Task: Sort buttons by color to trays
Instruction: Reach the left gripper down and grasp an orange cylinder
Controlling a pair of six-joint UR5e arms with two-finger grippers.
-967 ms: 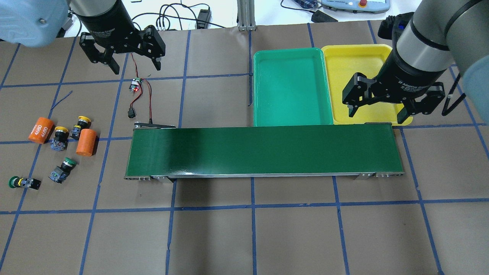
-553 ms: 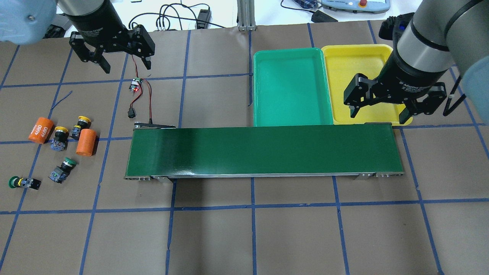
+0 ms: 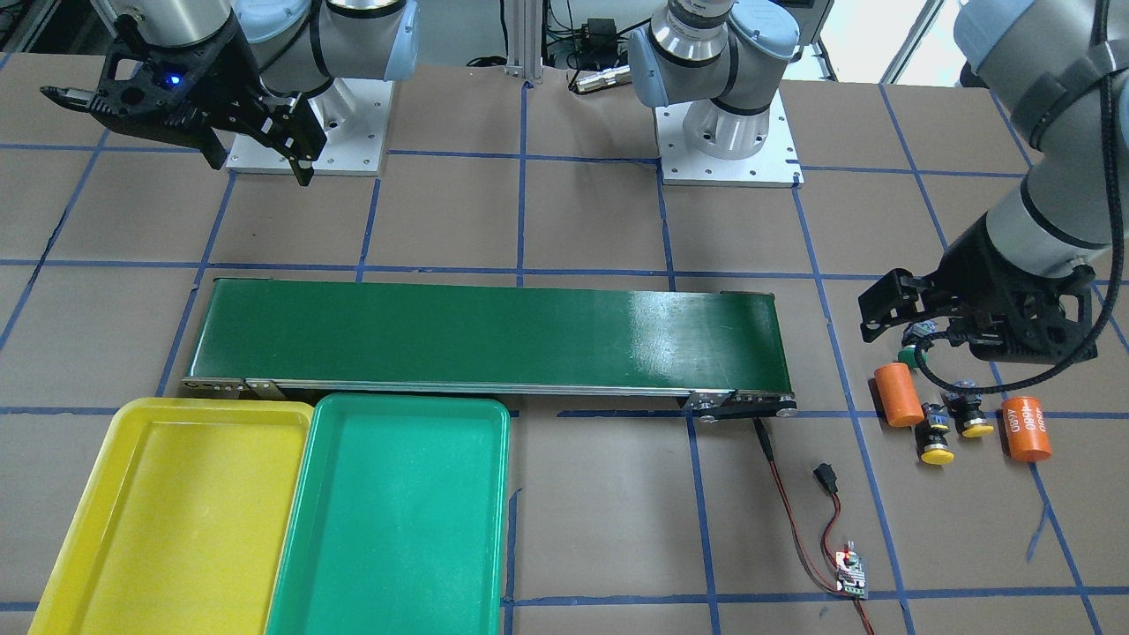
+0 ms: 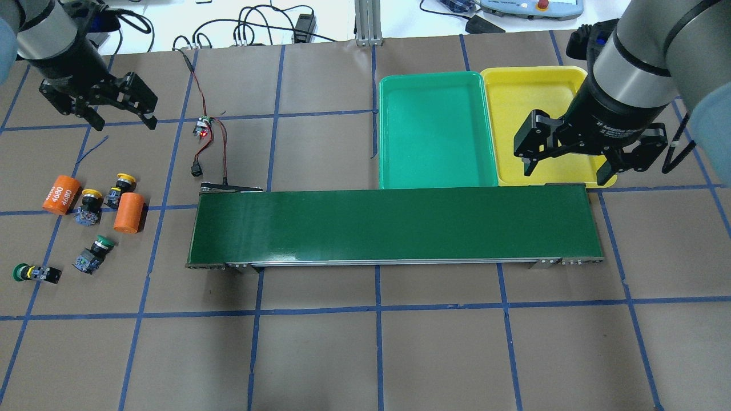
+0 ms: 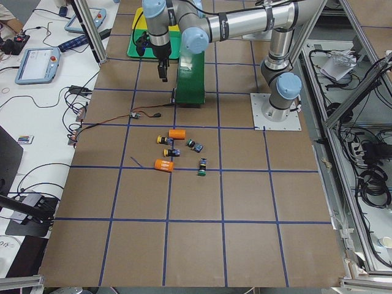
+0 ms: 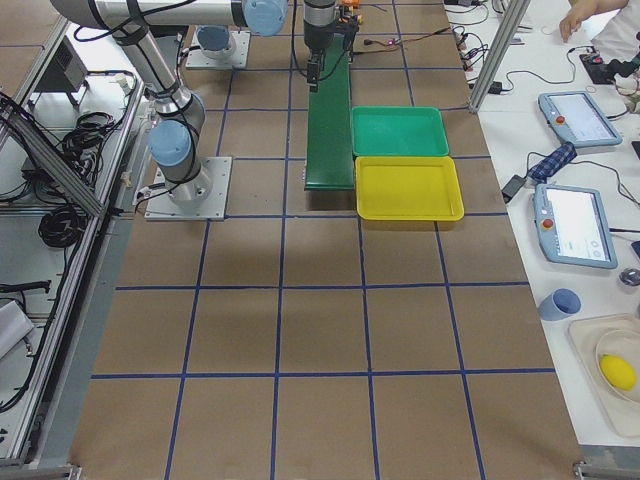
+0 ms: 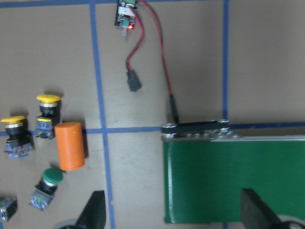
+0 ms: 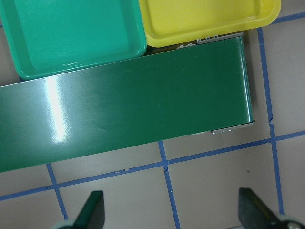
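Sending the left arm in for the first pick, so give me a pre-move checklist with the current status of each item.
1. Is the left gripper open and empty: ok.
2. Is the right gripper open and empty: ok.
3. Are the two yellow buttons and two green buttons all on the table: ok.
4. Is there room around the yellow buttons: not ok, orange cylinders lie close on both sides.
5. Are the green tray and yellow tray empty: ok.
6. Is the conveyor belt bare: ok. Is it running: cannot tell.
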